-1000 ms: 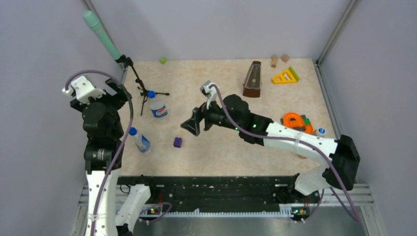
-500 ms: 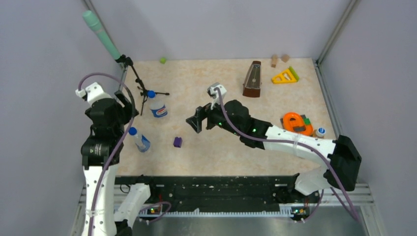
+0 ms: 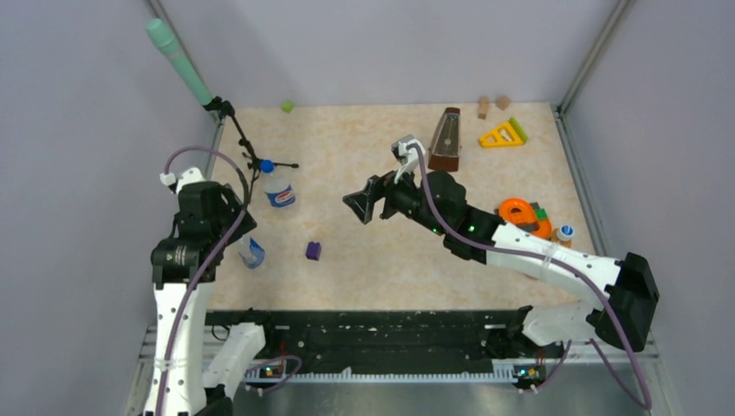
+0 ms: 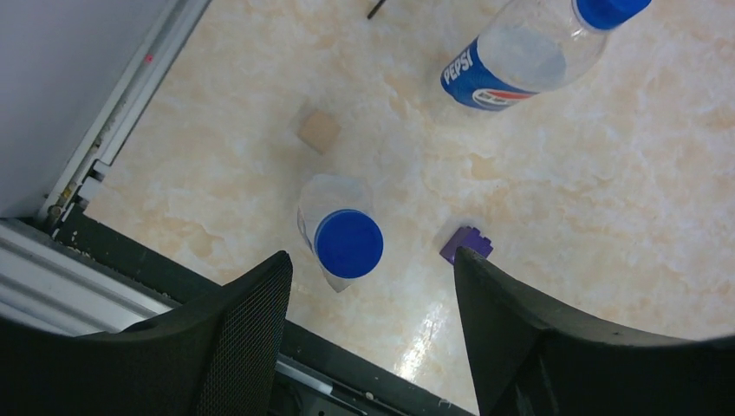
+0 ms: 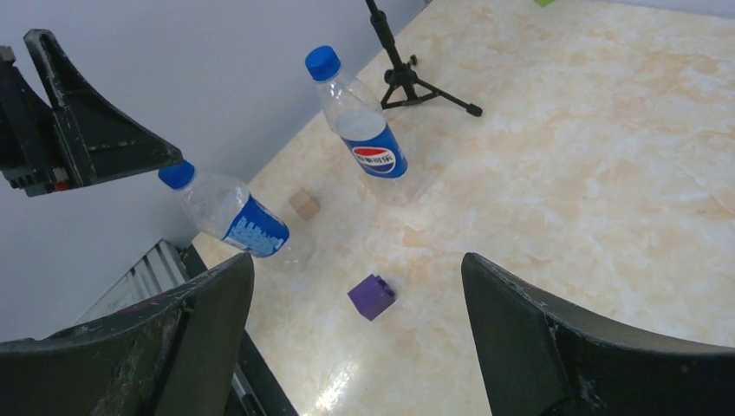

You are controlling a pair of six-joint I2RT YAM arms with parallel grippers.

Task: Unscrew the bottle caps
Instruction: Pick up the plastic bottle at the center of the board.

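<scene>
Left fingers (image 4: 247, 321) hang spread over the blue cap (image 4: 348, 243) of the bottle (image 4: 334, 198) by the counter's (image 4: 607, 217) front-left edge. Right fingers (image 5: 537, 329), also spread, hover mid-counter with open space around them.

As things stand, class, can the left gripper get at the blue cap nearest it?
Probably yes: the left gripper hangs open right above that cap, nothing between them; the purple cube sits aside.
</scene>
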